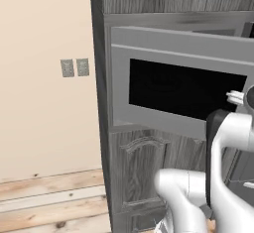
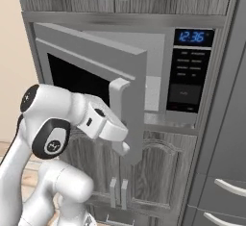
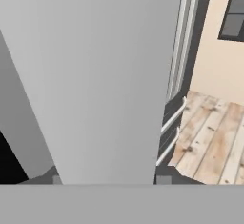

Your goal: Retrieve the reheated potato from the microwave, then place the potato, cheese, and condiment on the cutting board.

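The microwave [image 2: 192,71] is built into grey cabinets, and its door [image 2: 86,71] with the dark window [image 1: 183,88] stands swung partly outward. My gripper [image 2: 125,144] is shut on the lower part of the pale vertical bar handle [image 2: 116,100]. In the hand view that handle [image 3: 95,75] looms very close, and the two fingertips of my gripper [image 3: 110,180] flank its lower end. A pale slice of the microwave's cavity [image 2: 153,83] shows past the door's edge. The potato, cheese, condiment and cutting board are out of view.
Grey wooden cabinet doors [image 2: 158,172] sit below the microwave, with drawers [image 2: 226,186] to the right. A beige wall with two outlet plates [image 1: 74,67] and a plank floor [image 1: 49,202] lie to the left. The arm's wrist and hand stand in front of the door.
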